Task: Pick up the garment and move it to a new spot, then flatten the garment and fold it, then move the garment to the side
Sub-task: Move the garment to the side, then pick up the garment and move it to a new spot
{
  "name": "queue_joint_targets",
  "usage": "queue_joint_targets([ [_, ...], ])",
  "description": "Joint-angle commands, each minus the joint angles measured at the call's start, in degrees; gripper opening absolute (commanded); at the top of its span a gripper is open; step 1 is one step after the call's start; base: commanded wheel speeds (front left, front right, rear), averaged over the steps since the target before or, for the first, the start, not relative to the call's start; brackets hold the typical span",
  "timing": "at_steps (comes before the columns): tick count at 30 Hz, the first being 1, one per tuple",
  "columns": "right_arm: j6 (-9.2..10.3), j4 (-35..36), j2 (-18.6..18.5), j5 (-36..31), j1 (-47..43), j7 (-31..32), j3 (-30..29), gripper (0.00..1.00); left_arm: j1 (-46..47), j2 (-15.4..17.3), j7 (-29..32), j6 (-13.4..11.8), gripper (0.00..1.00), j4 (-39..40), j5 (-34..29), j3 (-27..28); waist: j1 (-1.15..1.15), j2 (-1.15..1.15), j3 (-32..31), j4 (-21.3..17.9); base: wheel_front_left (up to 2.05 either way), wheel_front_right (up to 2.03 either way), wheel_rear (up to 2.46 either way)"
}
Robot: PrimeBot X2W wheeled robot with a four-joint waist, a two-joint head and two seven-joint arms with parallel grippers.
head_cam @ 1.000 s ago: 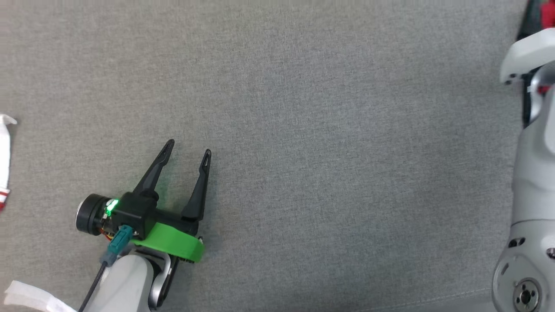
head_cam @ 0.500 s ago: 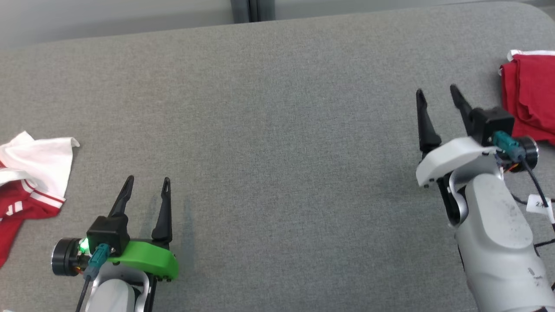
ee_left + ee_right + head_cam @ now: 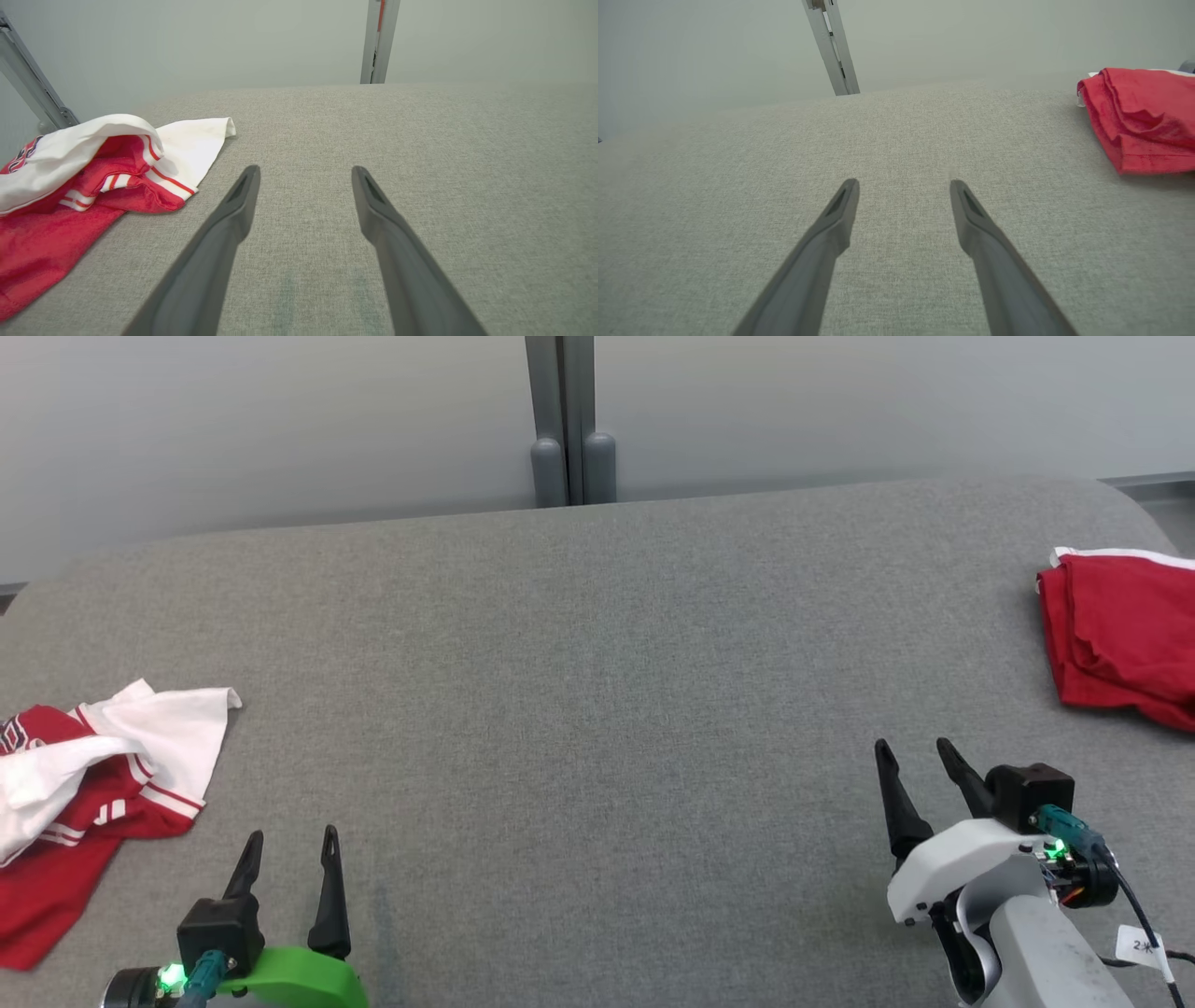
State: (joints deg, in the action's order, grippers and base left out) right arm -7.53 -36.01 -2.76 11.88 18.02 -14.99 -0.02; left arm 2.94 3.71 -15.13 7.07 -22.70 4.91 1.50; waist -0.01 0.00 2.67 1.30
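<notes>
A crumpled red and white garment (image 3: 89, 784) lies at the left edge of the grey table (image 3: 597, 709), also seen in the left wrist view as the garment (image 3: 84, 177) to the left of my fingers. My left gripper (image 3: 290, 840) stands open near the front edge, just right of that garment, with nothing between its fingers (image 3: 233, 219). A folded red garment (image 3: 1120, 630) rests at the right edge. My right gripper (image 3: 913, 751) is open and empty, in front of and left of the folded garment (image 3: 1143, 116).
A pale wall with a grey vertical post (image 3: 563, 420) stands behind the table's far edge. The table's corners are rounded. A cable and a white tag (image 3: 1141, 947) hang from my right wrist.
The head camera has tilted up, so the wall and both garments have come into view. Both arms have drawn back toward the front edge, still open.
</notes>
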Motion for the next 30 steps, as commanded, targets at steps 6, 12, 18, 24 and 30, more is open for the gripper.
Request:
queue_joint_targets([
  [6, 0.09, 2.0, -0.3, 0.3, -3.3, -0.3, -0.2, 1.0, -2.3, -0.5, 0.0, -0.1, 1.0, 1.4, 0.3, 0.8, 0.01, 0.0, -2.1, -0.2, 0.0, 0.0, 0.0],
  [12, 0.09, 2.4, -0.3, -0.6, -3.7, -0.3, 0.2, 1.0, -2.5, -0.7, 0.0, 0.0, 1.0, 2.0, 0.6, 1.2, 0.01, 0.0, -1.9, 0.4, 0.0, 0.0, 0.0],
  [18, 0.09, 2.9, -0.3, 0.3, -3.8, -0.3, 1.3, 1.0, -1.6, -0.7, 0.0, -0.1, 1.0, 1.0, 2.5, 1.4, 0.01, 0.0, -1.1, 4.0, 0.0, 0.0, 0.0],
  [24, 0.09, 3.9, -0.3, 1.2, -4.2, -0.3, 1.6, 1.0, -1.9, -0.7, 0.0, -0.5, 1.0, -0.6, 3.2, 2.9, 0.01, 0.0, -0.9, 11.4, 0.0, 0.0, 0.0],
  [30, 0.09, 3.9, -0.3, 2.6, -3.9, -0.3, 2.7, 1.0, -2.5, -0.6, 0.0, -0.4, 1.0, -2.1, 2.1, 6.0, 0.01, 0.0, -0.9, 19.1, 0.0, 0.0, 0.0],
])
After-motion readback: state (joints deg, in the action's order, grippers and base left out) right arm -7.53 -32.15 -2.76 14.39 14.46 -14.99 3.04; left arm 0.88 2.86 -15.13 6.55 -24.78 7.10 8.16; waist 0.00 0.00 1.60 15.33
